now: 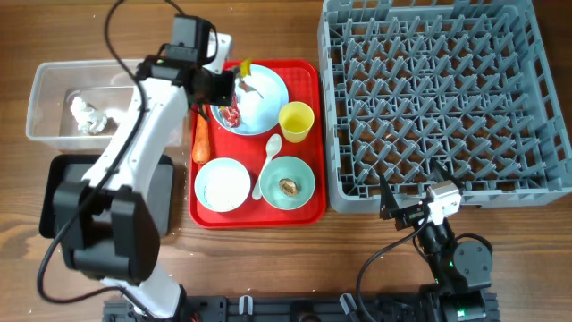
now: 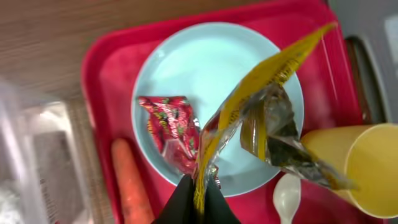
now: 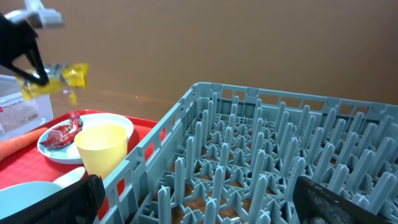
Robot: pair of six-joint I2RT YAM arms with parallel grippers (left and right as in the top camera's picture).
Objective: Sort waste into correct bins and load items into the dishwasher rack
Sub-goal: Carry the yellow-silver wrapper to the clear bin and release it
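A: Since the tub sits far left, I'd lift the yellow wrapper clear of its wall first, then carry it across and let go well inside.
B: Grip?
A: Left fingers pinched tight on one edge. Wrapper's held above the plate, where the red wrapper lies. Right fingers spread wide, empty, by the rack.
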